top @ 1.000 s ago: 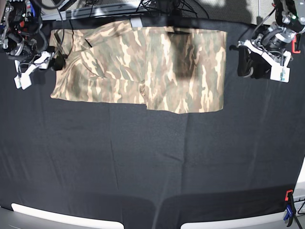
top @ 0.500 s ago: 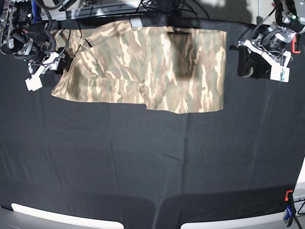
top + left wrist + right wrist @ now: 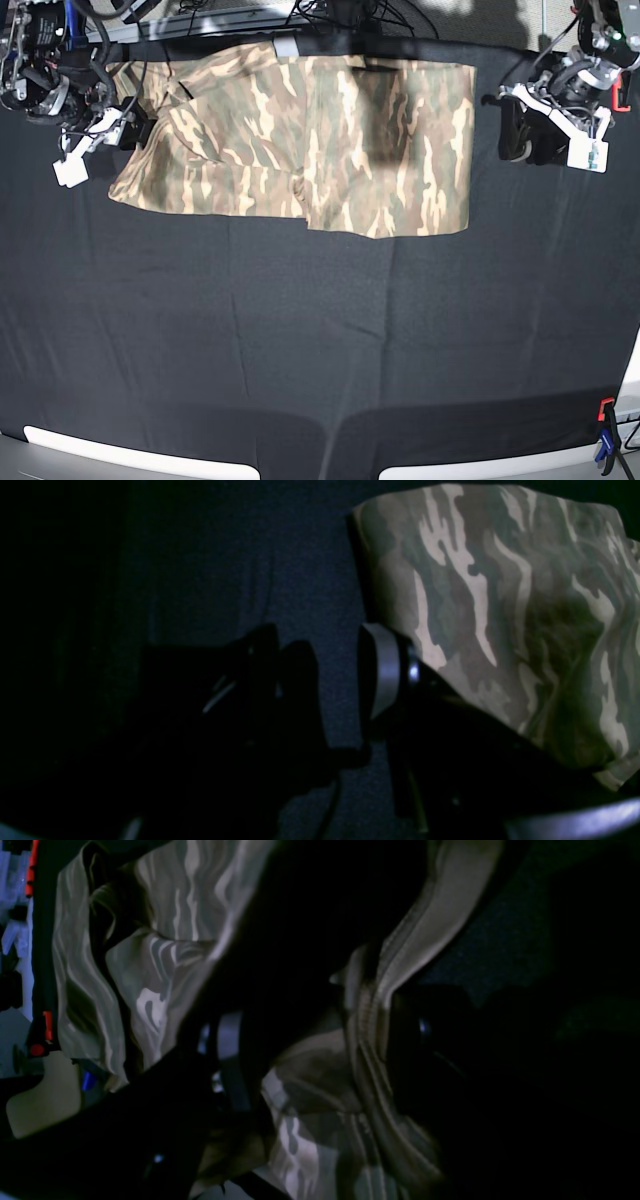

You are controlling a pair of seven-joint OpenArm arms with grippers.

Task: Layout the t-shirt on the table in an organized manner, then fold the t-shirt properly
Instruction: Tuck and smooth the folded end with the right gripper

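Spreading near the table's [image 3: 300,340] far edge, camouflage t-shirt [image 3: 390,150], bare cloth nearer

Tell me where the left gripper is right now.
In the base view, the left gripper is at the upper right, over the black-covered table, just right of the camouflage t-shirt.

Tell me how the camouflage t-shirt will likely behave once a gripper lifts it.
The camouflage t-shirt will probably hang floppy, given its soft creases and bunched folds. Lifted by one edge, it may well unfold, since its layers seem to lie loose over each other.
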